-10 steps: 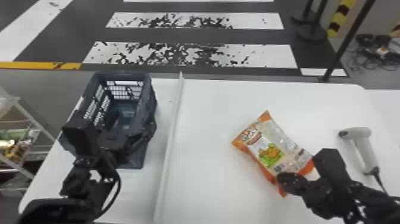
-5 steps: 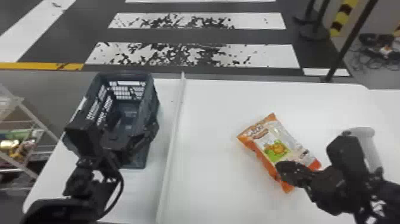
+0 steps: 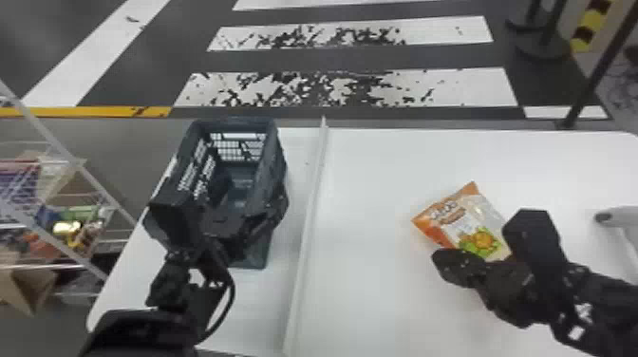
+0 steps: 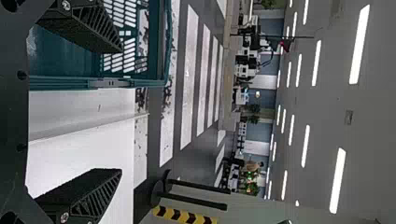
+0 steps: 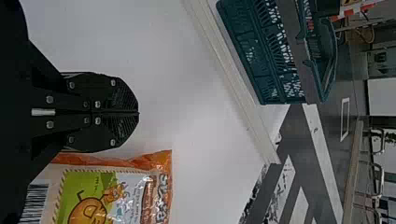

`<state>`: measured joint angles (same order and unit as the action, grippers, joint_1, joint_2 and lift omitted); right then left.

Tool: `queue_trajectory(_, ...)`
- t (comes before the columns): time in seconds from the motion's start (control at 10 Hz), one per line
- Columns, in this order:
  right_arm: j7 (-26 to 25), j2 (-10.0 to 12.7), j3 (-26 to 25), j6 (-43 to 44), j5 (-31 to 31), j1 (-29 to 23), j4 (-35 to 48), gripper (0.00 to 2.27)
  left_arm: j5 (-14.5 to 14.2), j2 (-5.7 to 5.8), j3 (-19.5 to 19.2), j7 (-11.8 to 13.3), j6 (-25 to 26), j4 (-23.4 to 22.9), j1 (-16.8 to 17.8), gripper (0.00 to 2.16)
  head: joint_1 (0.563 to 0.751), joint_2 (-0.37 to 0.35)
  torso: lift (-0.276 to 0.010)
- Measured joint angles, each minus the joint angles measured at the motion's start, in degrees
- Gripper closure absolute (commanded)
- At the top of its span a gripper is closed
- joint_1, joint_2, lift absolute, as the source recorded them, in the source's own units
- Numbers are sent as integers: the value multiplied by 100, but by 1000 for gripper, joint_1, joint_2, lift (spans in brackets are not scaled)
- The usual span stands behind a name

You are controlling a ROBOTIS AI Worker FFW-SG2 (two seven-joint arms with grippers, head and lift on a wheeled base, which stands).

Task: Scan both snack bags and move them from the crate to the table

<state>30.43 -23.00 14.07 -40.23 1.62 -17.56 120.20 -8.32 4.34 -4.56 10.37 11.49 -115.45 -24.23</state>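
Ridge (image 3: 311, 213) between crate (image 3: 276, 166) and bag (image 3: 455, 223); left fingers (image 3: 271, 216) wide, empty; right fingers (image 3: 455, 268) together, empty.

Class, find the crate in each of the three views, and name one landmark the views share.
Head view: the crate stands toward the robot's left end of the table.
Left wrist view: partly behind one finger of the left gripper.
Right wrist view: beyond the snack bag, across the strip.
Shared landmark: the long pale strip on the table, beside the crate.

dark floor (image 3: 332, 59) with worn white stripes
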Motion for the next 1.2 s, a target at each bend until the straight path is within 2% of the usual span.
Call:
queue_trajectory(0.6, -284, 378, 719, 169, 447, 1133, -1498, 2250, 72, 51, 183, -9, 312, 12, 208, 87, 695, 154, -88)
queue_trajectory(0.9, -630, 475, 851, 100, 588, 1470, -1934, 2250, 85, 66, 184, -9, 381, 5, 217, 87, 695, 139, -88)
queue_trajectory(1.2, -903, 494, 783, 56, 671, 1589, -2136, 2250, 86, 66, 184, -9, 394, -2, 217, 87, 695, 112, -88)
